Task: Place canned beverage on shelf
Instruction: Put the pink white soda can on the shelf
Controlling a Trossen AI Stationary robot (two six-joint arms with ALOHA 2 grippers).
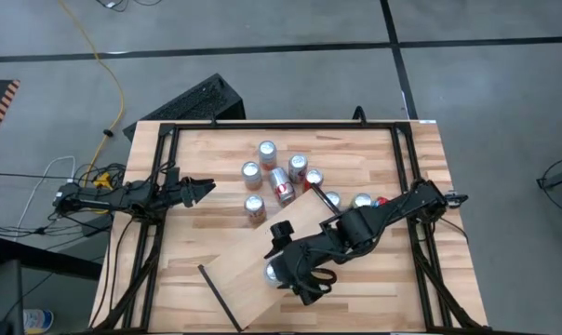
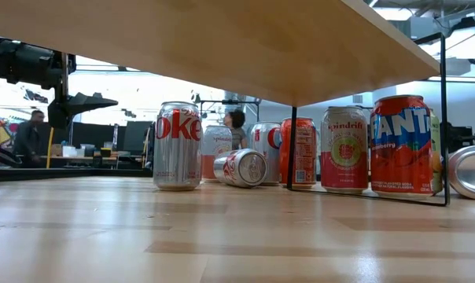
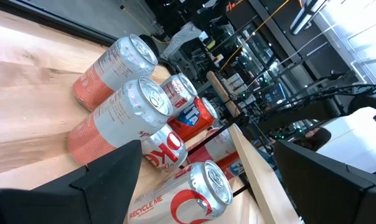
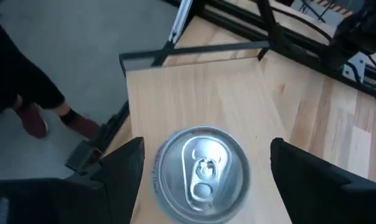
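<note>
A silver canned beverage [image 4: 203, 174] stands upright on the pale wooden shelf [image 4: 194, 93], near the shelf's near end [image 1: 248, 293]. My right gripper [image 4: 206, 180] hangs above it, open, slanting down, one finger on each side of the can with a gap on both sides. In the high view the right gripper [image 1: 286, 273] is over the same can [image 1: 274, 273]. My left gripper [image 1: 202, 189] waits open and level at the table's left side. The shelf [image 2: 300, 47] stands raised on thin black legs above the tabletop.
Several more cans [image 1: 281, 177] stand or lie on the tabletop beside the shelf's far end; the low view shows them behind a black leg [image 2: 292, 145]. A black frame [image 1: 281, 124] edges the table. A person's shoes [image 4: 38, 118] show on the floor past the table's near edge.
</note>
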